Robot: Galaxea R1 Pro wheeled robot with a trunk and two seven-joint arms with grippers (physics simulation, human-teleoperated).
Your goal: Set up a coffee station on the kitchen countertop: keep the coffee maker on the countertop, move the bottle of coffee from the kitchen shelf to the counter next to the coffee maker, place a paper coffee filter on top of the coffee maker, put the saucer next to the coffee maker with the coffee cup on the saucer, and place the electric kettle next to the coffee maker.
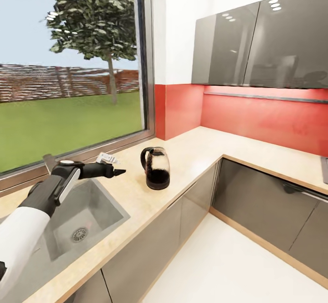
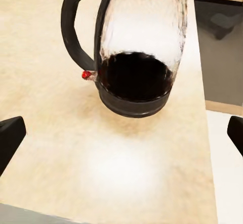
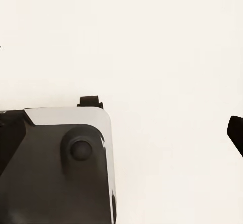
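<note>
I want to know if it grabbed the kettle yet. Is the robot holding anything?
No. The left gripper is open, short of the electric kettle standing on the countertop.

Bright window daylight, soft countertop [image 2: 126, 168] glare

Your left arm [image 1: 27, 221] has a glossy white shell, then a dark grey forearm with a silver band, ending in slim black fingers [image 1: 119, 172].

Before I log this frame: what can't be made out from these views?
- Electric kettle: lid cut off by the left wrist view's upper edge.
- Left gripper: jaw spacing too small in the head view; its fingers are cropped at the sides.
- Sink: partly hidden behind the left arm.
</note>
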